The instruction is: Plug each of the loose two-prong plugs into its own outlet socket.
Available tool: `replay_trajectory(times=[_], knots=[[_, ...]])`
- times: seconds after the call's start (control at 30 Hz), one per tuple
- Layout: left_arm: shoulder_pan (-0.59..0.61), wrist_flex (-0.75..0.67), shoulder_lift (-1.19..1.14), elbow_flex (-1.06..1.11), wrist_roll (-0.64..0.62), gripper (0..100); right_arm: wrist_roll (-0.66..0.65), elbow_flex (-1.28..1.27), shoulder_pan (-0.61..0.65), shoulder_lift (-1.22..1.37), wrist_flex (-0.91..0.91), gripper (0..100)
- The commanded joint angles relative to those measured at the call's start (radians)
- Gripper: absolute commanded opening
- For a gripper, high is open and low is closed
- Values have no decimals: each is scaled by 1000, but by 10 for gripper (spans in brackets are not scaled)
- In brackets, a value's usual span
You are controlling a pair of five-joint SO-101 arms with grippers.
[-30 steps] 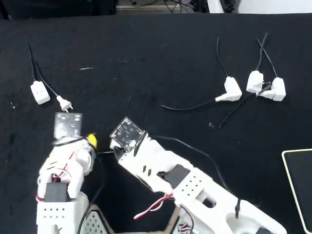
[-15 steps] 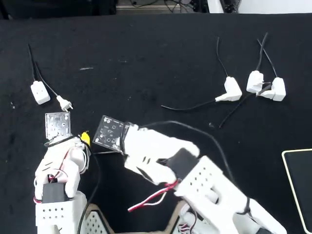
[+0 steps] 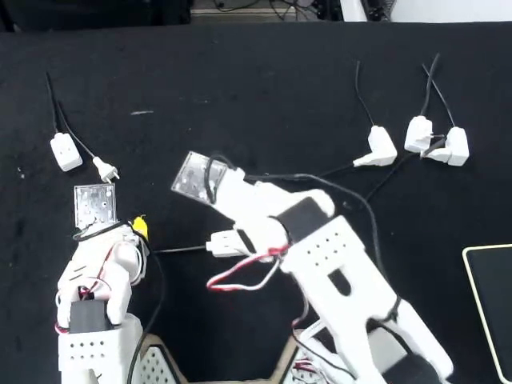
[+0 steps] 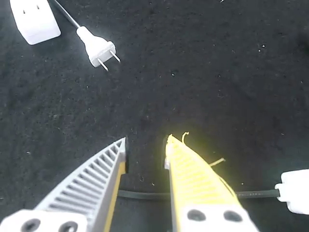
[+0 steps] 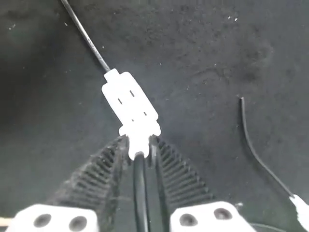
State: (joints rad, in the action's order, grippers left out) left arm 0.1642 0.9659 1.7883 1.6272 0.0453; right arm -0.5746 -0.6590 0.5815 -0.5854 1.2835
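My right gripper point(image 5: 139, 145) is shut on a white two-prong plug point(image 5: 139, 137) whose black cord runs back between the fingers. The plug's front end meets a white outlet socket point(image 5: 129, 100), and no prongs show between them. From above, this white pair point(image 3: 228, 241) lies beside the right arm point(image 3: 304, 232), its cord running left. My left gripper point(image 4: 145, 150) is open above the mat with nothing between its fingers, and that cord point(image 4: 145, 195) crosses under them. Beyond it lie a loose plug point(image 4: 99, 48) and a white socket point(image 4: 35, 21), also seen from above as plug point(image 3: 105, 169) and socket point(image 3: 65, 151).
At the far right of the black mat lie three more white plug or socket pieces point(image 3: 382, 146) point(image 3: 418, 134) point(image 3: 456, 146) with tangled black cords. A dark pad with a pale rim point(image 3: 490, 296) sits at the right edge.
The right arm swung left, then farther from the front edge and to the right; the white plug and socket now show beside it. The left arm shifted slightly left.
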Motion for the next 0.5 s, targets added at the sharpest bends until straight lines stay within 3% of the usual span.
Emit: replay_trajectory(times=[0.0,0.47], knots=[[-54,-11,8,-35,-2,145,-21,74,-17,38,3,11],[-82,-11,8,-36,-2,145,-201,139,-21,223,6,11]])
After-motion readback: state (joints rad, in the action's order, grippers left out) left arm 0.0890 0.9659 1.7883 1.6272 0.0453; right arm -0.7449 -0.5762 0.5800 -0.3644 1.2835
